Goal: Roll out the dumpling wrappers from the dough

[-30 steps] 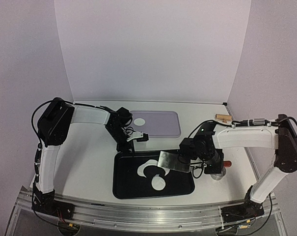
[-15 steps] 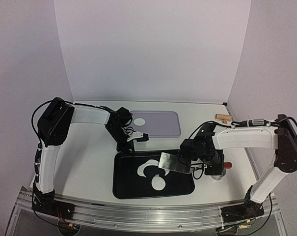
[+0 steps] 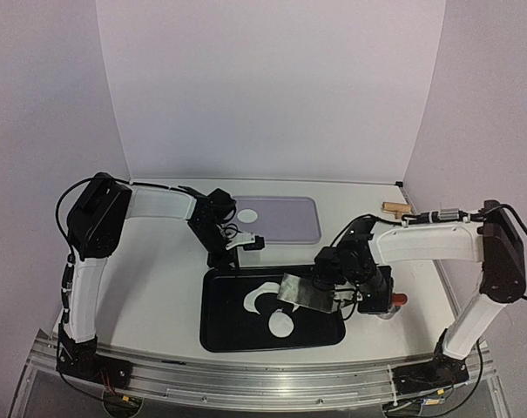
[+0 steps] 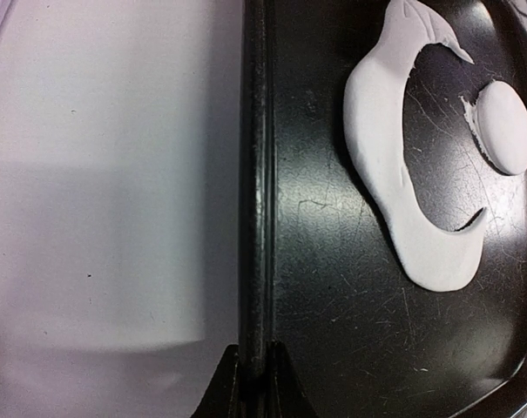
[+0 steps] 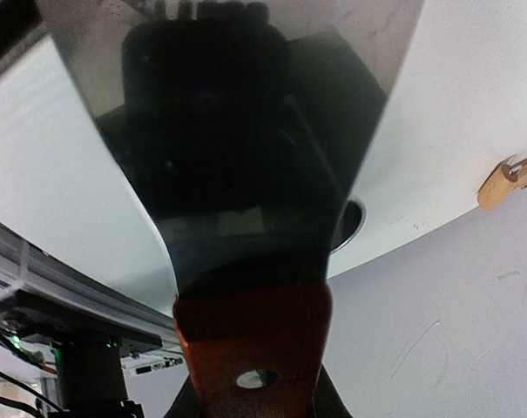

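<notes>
While both arms lean in over it, the table (image 3: 158,287): a white top with pale walls on three sides, the arms' bases at the near edge.
Lavender tray (image 3: 289,228): lies flat at the back of the table, just beyond the black tray and apart from it.
Black tray (image 3: 224,326): sits in the middle near the front and carries the dough work. Its far rim is the one being gripped.
Left gripper (image 4: 254,379): reaches to the far edge of the black tray, and there's the pinch. The two fingers are closed tight on the raised rim, one on each side of it.
Right gripper (image 5: 256,405): comes in from the right, clamped on the scraper's reddish-brown handle, with nothing else in its hold.
Scraper (image 3: 305,291): its broad metal blade tilts over the right half of the black tray, the left edge just beside the dough. Whether it touches the dough cannot be told.
Dough (image 4: 376,165): a flat white crescent lying on the black tray's floor, with round bites cut out of it.
Dumpling wrapper (image 4: 505,126): one neat round disc on the tray, sitting at the open mouth of the crescent on the near side.
Wooden piece (image 3: 394,207): small, at the table's back right corner, well apart from the action.
</notes>
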Motion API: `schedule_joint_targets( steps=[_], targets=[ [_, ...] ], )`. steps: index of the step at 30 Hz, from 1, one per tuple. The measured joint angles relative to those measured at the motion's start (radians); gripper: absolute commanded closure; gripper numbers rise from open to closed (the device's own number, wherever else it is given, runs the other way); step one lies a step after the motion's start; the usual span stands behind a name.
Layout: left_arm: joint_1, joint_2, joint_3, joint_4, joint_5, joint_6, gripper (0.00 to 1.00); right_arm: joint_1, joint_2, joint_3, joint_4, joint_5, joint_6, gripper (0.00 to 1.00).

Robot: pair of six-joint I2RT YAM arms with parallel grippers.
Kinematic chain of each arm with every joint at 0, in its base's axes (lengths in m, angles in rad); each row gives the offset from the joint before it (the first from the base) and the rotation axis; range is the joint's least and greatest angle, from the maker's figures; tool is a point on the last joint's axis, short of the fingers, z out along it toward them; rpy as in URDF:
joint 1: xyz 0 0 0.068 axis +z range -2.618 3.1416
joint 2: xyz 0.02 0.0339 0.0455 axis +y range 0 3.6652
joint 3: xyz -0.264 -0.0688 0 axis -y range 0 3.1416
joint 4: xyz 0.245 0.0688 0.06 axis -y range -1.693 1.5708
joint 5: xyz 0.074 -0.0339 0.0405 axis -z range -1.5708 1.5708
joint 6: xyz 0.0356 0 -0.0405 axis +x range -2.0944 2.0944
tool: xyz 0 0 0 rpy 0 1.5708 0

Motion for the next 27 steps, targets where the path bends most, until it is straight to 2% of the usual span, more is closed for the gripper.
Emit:
schedule_joint_targets(
  steps=[4, 11, 13, 16, 18, 21, 26, 27],
  targets=[
    [-0.001, 0.000, 0.003, -0.005, -0.002, 0.000, 1.00, 0.000, 0.061, 0.084, 0.017, -0.027, 0.006, 1.00],
    [-0.002, 0.000, 0.003, -0.005, -0.002, -0.001, 1.00, -0.028, 0.198, 0.095, 0.025, -0.066, 0.011, 1.00],
    [-0.002, 0.000, 0.003, -0.004, -0.002, -0.001, 1.00, -0.037, 0.215, 0.112, 0.029, -0.074, 0.019, 0.96],
    [-0.002, 0.000, 0.003, -0.005, -0.002, -0.001, 1.00, -0.043, 0.226, 0.137, 0.030, -0.082, 0.035, 0.79],
    [-0.002, 0.000, 0.003, -0.005, -0.002, -0.001, 1.00, -0.046, 0.228, 0.150, 0.026, -0.085, 0.046, 0.63],
    [-0.002, 0.000, 0.003, -0.005, -0.003, -0.001, 1.00, -0.048, 0.229, 0.176, 0.024, -0.091, 0.058, 0.51],
    [-0.002, 0.000, 0.003, -0.005, -0.003, -0.001, 1.00, -0.048, 0.229, 0.207, 0.024, -0.099, 0.074, 0.41],
    [-0.002, 0.000, 0.003, -0.005, -0.003, -0.001, 1.00, -0.048, 0.229, 0.208, 0.024, -0.100, 0.076, 0.28]
  ],
)
